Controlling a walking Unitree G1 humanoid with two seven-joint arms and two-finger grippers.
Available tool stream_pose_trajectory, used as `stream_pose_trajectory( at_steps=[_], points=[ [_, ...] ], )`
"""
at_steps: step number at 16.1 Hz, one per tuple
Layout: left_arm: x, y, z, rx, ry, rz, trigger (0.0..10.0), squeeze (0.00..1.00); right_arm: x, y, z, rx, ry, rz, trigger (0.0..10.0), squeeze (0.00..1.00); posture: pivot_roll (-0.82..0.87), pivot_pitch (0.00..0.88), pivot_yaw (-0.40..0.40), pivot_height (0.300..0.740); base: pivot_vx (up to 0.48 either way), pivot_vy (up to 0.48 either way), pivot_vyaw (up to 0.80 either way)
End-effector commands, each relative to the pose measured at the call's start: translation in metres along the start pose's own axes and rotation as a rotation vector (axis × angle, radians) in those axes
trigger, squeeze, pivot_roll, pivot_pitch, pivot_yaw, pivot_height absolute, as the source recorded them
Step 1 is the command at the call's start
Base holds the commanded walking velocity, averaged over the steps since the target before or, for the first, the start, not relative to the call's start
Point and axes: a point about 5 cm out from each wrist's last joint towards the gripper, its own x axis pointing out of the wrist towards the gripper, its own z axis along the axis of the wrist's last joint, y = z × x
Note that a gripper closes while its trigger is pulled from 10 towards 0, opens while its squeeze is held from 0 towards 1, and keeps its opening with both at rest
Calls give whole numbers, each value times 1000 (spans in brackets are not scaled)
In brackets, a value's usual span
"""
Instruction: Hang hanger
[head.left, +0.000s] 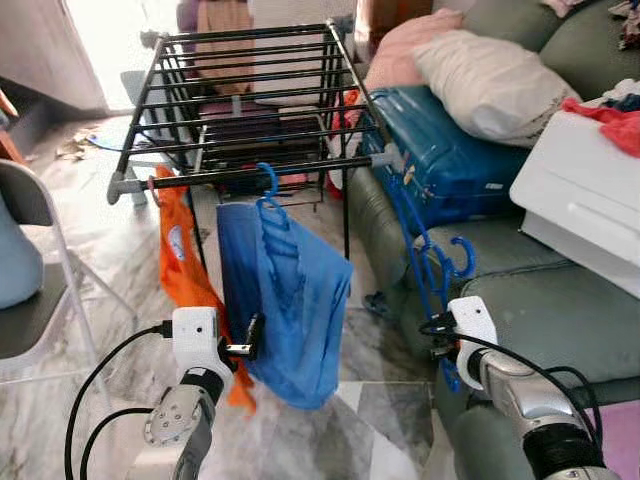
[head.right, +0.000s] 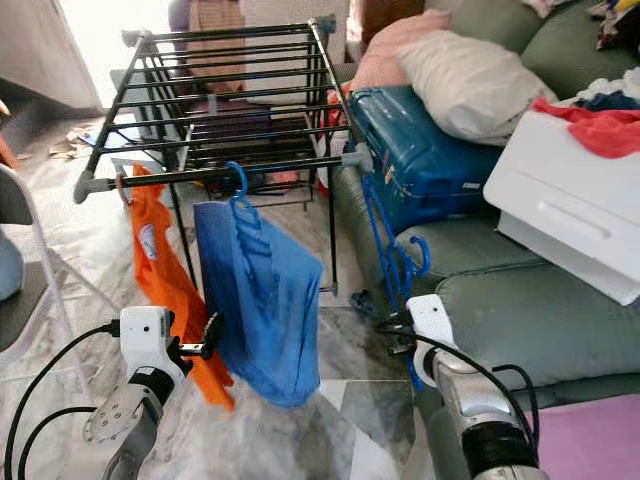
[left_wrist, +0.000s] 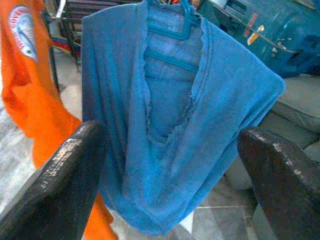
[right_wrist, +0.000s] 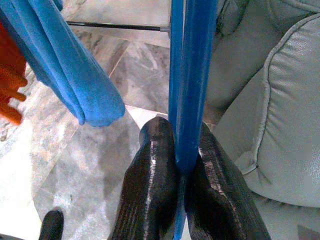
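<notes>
**Legible markings: none confirmed**

The orange garment (left_wrist: 30, 75) carries a round blue-and-white emblem near its top edge; lettering runs around the rim, too blurred to read; the blue suitcase (left_wrist: 270, 35) bears a small orange-and-white sticker, its print too small to make out; nothing else in sight carries writing, brand marks or numbers.

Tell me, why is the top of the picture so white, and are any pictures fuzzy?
Left eye view: daylight glares white behind the drying rack. Left wrist view: the left gripper's open fingers look blurry, the blue shirt fairly sharp. Right wrist view: the right gripper, shut on the blue hangers, is sharp.
</notes>
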Motion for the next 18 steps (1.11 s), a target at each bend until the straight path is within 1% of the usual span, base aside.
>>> stream_pose_trajectory(
  at_steps=[1,4,6,11,13,16,18],
  points=[
    [1,1,4,12,-11,-6,10000,0,0,0,7,7,-23,1,10000,0,-62,0,41,740,431,0,0],
    [1,-2,4,4,-10,-19,10000,0,0,0,8,20,-23,-5,10000,0,-62,0,43,740,430,0,0],
    [2,-3,3,-14,-1,-23,10000,0,0,0,8,26,-21,-7,10000,0,-61,0,43,740,364,307,0],
    [1,-4,4,9,-3,-35,10000,0,2,3,7,25,-13,-10,10000,0,-57,0,42,740,302,373,0],
    [1,-4,3,1,3,-35,10000,0,2,1,9,32,-19,-34,10000,0,-56,0,42,740,388,266,0],
    [1,-7,1,-12,17,-54,10000,0,3,-2,11,42,-22,-61,10000,0,-56,0,43,740,0,0,0],
    [1,-8,1,-16,12,-65,10000,0,2,-4,17,53,-38,-86,10000,0,-54,0,43,740,0,0,0]
  ],
)
